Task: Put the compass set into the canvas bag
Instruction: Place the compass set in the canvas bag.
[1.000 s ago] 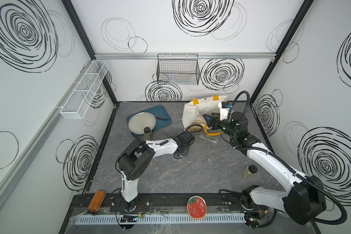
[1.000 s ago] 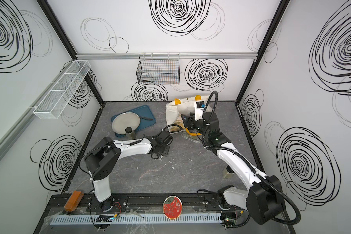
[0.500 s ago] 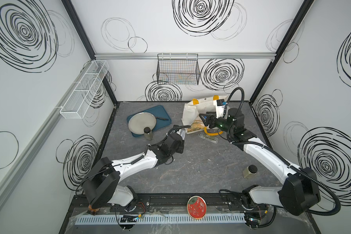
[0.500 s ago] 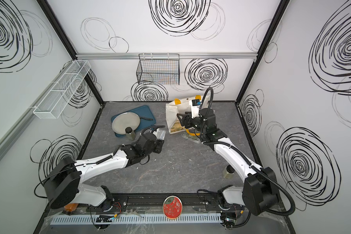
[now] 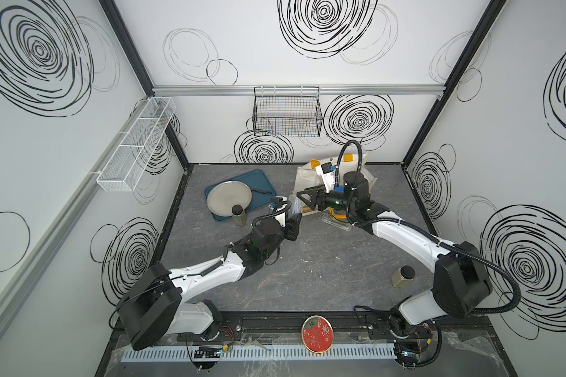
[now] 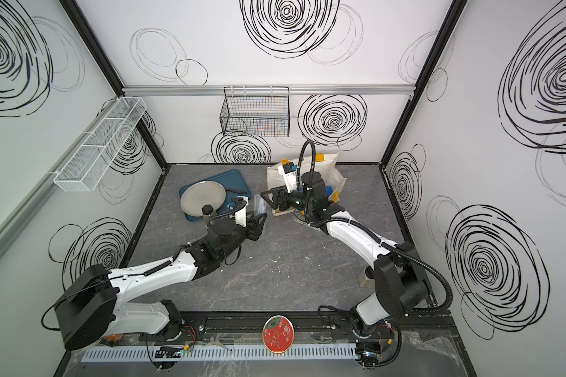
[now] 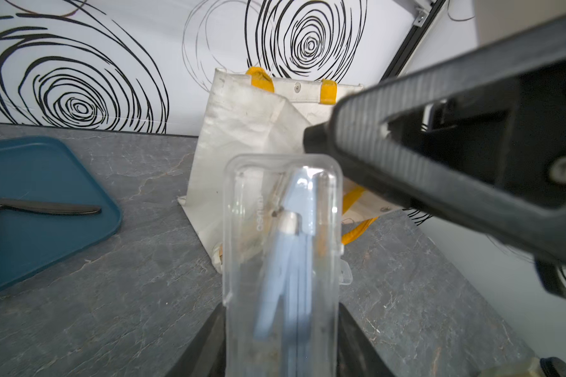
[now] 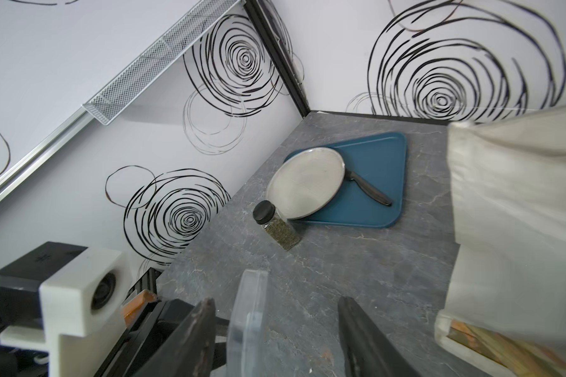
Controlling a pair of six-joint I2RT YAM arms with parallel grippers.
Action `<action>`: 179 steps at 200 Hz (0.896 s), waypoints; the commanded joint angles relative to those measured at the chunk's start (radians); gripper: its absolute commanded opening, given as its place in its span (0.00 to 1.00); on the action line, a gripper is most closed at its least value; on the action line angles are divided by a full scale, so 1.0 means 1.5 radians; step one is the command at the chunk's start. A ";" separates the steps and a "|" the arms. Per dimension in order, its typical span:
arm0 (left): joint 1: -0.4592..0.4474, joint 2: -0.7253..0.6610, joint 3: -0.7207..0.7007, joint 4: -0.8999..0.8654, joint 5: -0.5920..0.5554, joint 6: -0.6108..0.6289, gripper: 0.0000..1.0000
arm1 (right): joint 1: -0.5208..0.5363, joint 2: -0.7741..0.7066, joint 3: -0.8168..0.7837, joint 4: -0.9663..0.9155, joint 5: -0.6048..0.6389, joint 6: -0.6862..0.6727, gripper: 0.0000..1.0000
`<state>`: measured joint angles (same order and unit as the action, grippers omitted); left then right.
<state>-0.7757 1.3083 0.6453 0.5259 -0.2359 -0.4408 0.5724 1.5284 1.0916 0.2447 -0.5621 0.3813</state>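
Observation:
The compass set, a clear plastic case with a pale blue compass inside, is held off the table by my left gripper, which is shut on its lower end. In both top views the case is just left of the canvas bag, a cream tote with yellow handles standing at the back wall. My right gripper is open. The case's free end stands edge-on between its fingers, close to one finger and clear of the other. The bag's side is beside it.
A blue tray with a black-handled grey pan lies at the back left, with a spice jar at its front edge. Another clear case lies under the right arm. A second jar stands front right. A wire basket hangs on the back wall.
My left arm has lifted the compass set almost straight up. My right gripper has swung left from the bag to straddle the case's free end.

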 commanded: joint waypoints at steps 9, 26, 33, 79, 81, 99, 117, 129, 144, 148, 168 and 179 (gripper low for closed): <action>0.004 0.003 0.001 0.060 -0.001 0.008 0.45 | 0.026 0.021 0.025 0.023 -0.012 0.011 0.61; 0.005 0.003 0.001 0.053 -0.008 0.009 0.45 | 0.035 0.032 0.026 0.039 -0.011 0.021 0.57; 0.004 0.003 0.002 0.047 -0.014 0.009 0.45 | 0.038 0.036 0.028 0.042 -0.010 0.026 0.55; 0.002 0.006 0.016 0.001 -0.049 0.035 0.45 | 0.045 0.060 0.039 0.060 -0.005 0.057 0.36; 0.001 0.006 0.017 -0.001 -0.051 0.036 0.45 | 0.045 0.061 0.039 0.060 -0.005 0.058 0.36; -0.002 0.009 0.025 -0.032 -0.069 0.044 0.45 | 0.047 0.072 0.045 0.061 -0.008 0.066 0.29; -0.007 0.015 0.036 -0.054 -0.091 0.052 0.45 | 0.050 0.080 0.050 0.061 -0.008 0.071 0.21; -0.011 0.017 0.039 -0.058 -0.098 0.057 0.45 | 0.051 0.084 0.054 0.060 -0.005 0.072 0.17; -0.014 0.020 0.040 -0.058 -0.101 0.060 0.45 | 0.053 0.089 0.057 0.060 -0.001 0.074 0.14; -0.016 0.021 0.040 -0.058 -0.102 0.061 0.45 | 0.054 0.090 0.057 0.060 -0.001 0.075 0.13; -0.015 0.023 0.040 -0.059 -0.104 0.062 0.48 | 0.054 0.094 0.061 0.062 0.001 0.076 0.11; -0.015 0.022 0.039 -0.059 -0.108 0.062 0.59 | 0.054 0.096 0.064 0.061 0.001 0.076 0.11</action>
<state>-0.7891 1.3327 0.6765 0.4263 -0.3664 -0.3782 0.6407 1.6676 1.1465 0.2985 -0.5652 0.4759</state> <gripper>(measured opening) 0.504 0.200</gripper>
